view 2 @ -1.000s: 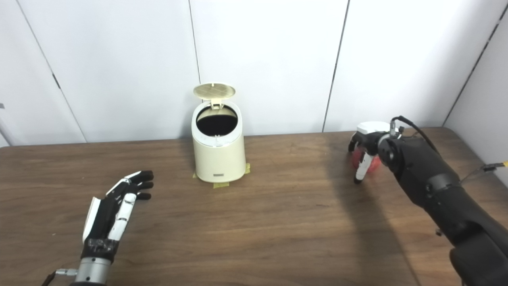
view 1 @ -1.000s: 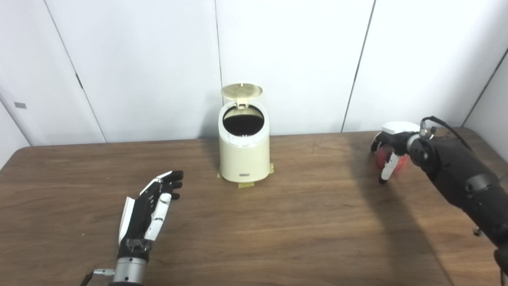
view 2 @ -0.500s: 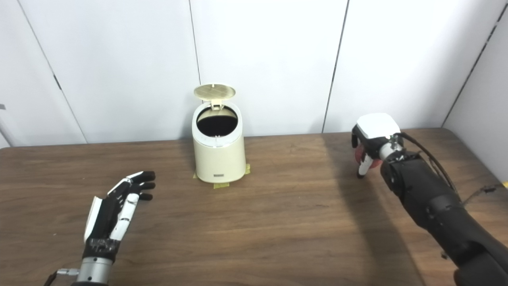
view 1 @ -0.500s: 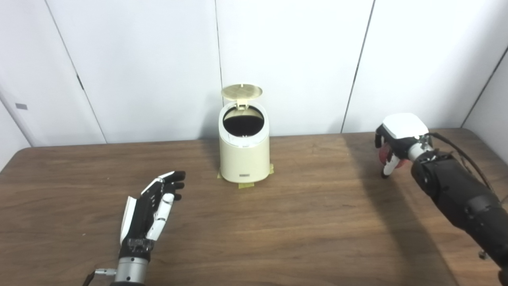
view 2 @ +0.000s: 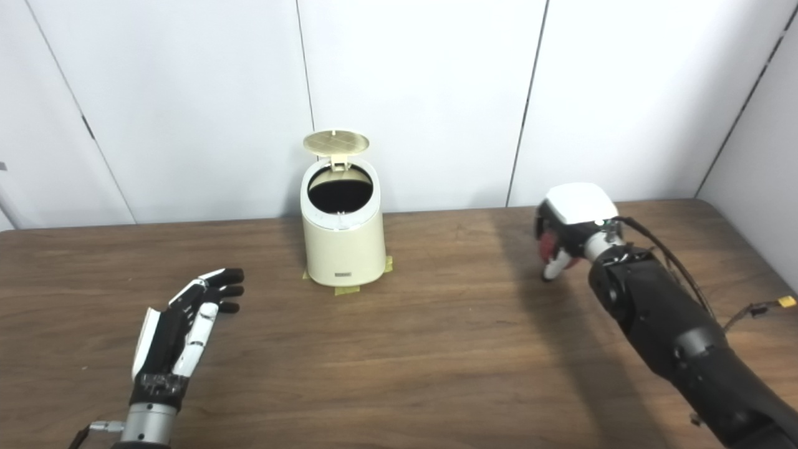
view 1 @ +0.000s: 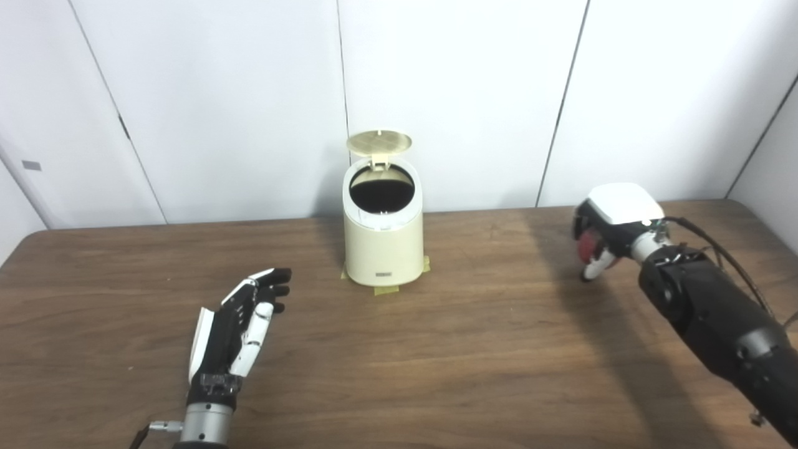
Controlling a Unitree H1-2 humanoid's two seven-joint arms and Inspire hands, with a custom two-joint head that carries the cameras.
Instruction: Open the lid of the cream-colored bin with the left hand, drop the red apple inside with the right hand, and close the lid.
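Observation:
The cream-colored bin stands at the back middle of the table, taped down at its base. Its round lid is tipped up on the rear hinge and the dark opening shows. My right hand is off to the right of the bin, raised above the table, with its fingers shut on the red apple; only a sliver of red shows under the white back of the hand. My left hand is held above the table at the front left, partly shut, fingers bent and pointing toward the bin, holding nothing.
The brown wooden table reaches the white panelled wall behind the bin. Yellow tape tabs mark the bin's foot. A cable lies at the table's right edge.
My right hand has lifted the apple off the table and carried it a little leftward toward the bin, turning its white back upward. The left hand and the bin have stayed put.

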